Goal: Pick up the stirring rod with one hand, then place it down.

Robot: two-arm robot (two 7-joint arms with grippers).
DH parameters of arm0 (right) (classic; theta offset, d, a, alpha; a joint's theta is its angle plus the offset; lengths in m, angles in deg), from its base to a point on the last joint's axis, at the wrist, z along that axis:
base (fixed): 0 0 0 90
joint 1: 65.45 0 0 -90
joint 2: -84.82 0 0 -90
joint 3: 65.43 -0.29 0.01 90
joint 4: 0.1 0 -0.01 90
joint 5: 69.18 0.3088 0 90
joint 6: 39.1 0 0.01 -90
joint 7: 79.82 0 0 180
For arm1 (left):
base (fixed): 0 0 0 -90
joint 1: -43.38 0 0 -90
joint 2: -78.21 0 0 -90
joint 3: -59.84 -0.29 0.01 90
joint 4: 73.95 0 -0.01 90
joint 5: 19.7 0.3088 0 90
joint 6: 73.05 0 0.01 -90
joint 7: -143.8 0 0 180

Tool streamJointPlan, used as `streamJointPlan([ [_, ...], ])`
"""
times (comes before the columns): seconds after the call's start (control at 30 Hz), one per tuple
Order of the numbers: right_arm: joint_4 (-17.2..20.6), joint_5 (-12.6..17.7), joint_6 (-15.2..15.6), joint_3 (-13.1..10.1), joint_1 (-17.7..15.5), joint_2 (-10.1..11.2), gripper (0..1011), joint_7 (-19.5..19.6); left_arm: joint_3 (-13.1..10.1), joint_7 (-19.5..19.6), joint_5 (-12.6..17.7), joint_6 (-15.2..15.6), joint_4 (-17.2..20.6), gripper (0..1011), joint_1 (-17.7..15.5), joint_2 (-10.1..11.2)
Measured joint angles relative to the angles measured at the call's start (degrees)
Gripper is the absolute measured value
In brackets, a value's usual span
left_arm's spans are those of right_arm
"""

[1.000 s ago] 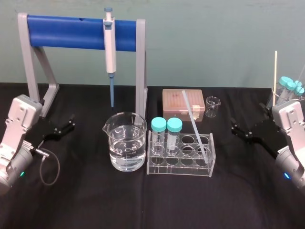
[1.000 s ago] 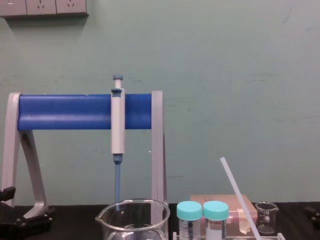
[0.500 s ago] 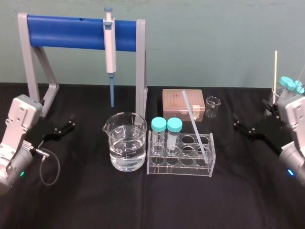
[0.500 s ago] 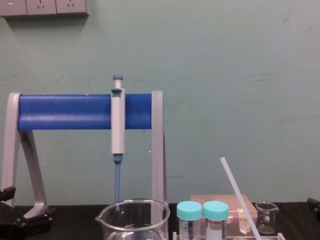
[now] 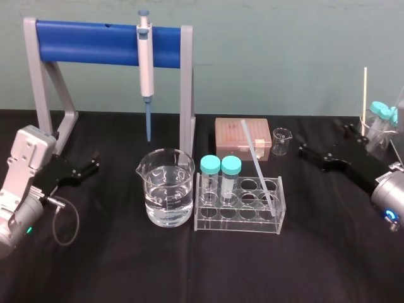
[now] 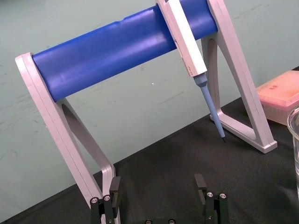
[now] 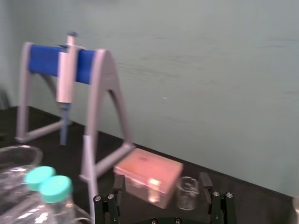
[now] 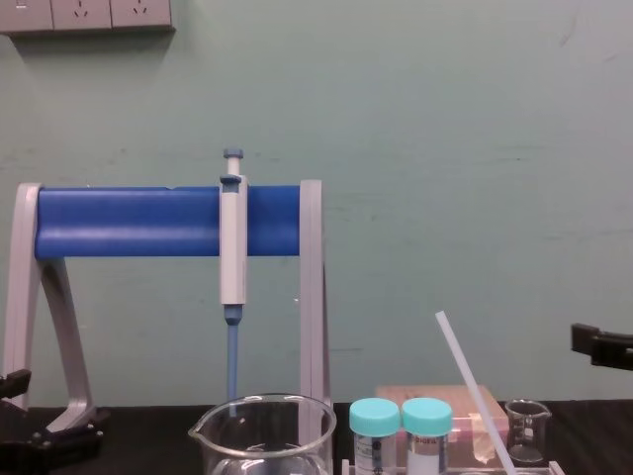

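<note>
Nearest, toward the black table's (image 5: 126,271) front middle: one long translucent-white stirring rod (image 5: 255,159), leaning in one clear plastic rack (image 5: 238,211) beside two teal-capped tubes (image 5: 210,165). Apart from it, rightward and farther back: right tool (image 5: 323,140), raised, arm extended toward the middle, fingers spread, gripping nothing. Near the left edge: left tool (image 5: 96,161), likewise spread. Farthest: one white-and-blue pipette (image 5: 146,63) hanging on one blue-barred stand (image 5: 88,41).

stirring rod (image 5: 255,156): smooth translucent white | beaker (image 5: 165,173): clear glossy glass | rack (image 5: 238,221): clear glossy plastic | table (image 5: 126,265): matt black
</note>
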Motion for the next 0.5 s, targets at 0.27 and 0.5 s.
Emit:
streamJointPlan([
  [0.27, 1.94, 1.58, 3.51, 0.49, 0.74, 0.29, 1002, -5.36, 0.0, 0.0, 0.0, 0.0, 0.0, 1000, 0.0, 0.0],
  [0.5, 1.86, 1.28, 6.33, 1.71, 2.7, -0.22, 1002, -9.14, 0.0, 0.0, 0.0, 0.0, 0.0, 1000, 0.0, 0.0],
])
